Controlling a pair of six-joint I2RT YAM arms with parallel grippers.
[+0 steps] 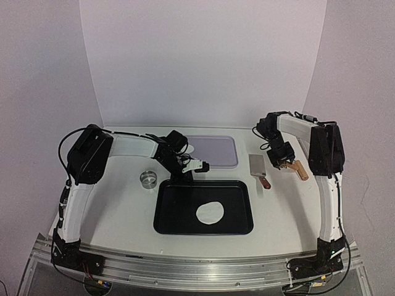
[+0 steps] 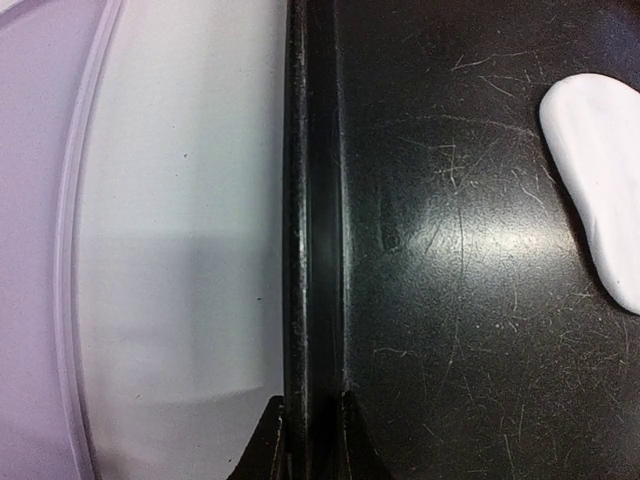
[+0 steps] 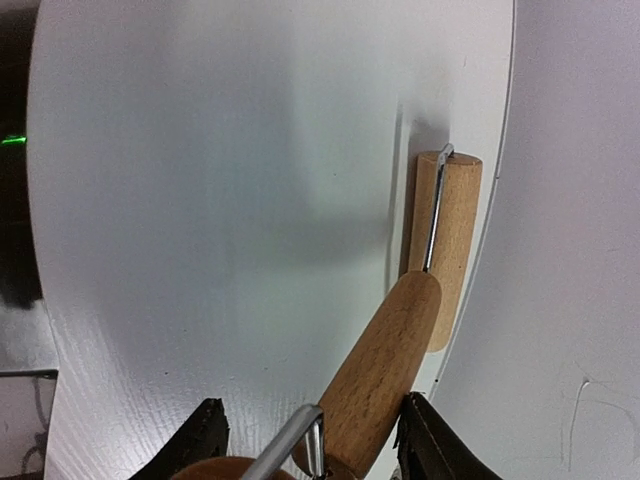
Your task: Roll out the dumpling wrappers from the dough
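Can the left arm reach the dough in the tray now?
Probably yes, after letting go: its claw is shut on the far rim of the tray, and nothing lies between it and the dough.

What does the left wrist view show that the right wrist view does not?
Only the left wrist view: the black tray, its rim between the left fingers, the flattened dough inside it, and a lavender tray beyond. Only the right wrist view: the wooden roller, its handle between the parted right fingers, its barrel lying at the table's edge. Both: the white table.
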